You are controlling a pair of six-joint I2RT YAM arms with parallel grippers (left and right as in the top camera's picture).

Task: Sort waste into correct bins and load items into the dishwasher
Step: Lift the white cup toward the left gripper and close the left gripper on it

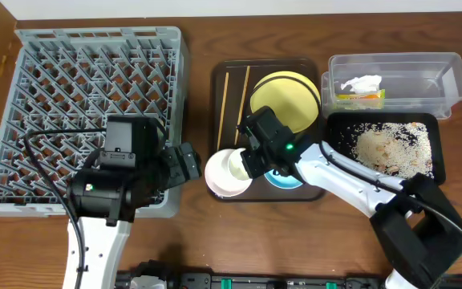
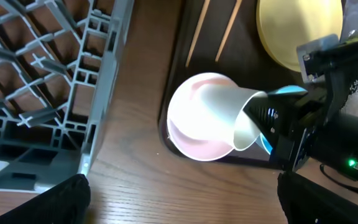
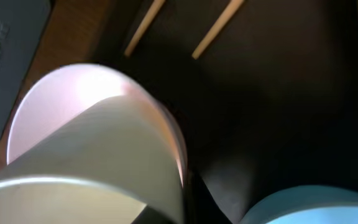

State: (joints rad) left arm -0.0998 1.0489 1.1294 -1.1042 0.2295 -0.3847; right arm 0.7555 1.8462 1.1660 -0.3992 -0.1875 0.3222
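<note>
Where the right gripper (image 1: 253, 156) is clamped shut on its rim, the small white cup (image 2: 219, 115) hangs tipped on its side, mouth toward the fingers. It is plain, smooth and tapered. Its base reaches out over the white bowl (image 2: 194, 148) on the dark brown serving tray (image 1: 223, 76). A light blue bowl (image 1: 283, 178) sits under that gripper's wrist. The left gripper (image 1: 189, 160) hovers near the white bowl, jaws wide and empty, beside the grey dish rack (image 1: 54, 80).
</note>
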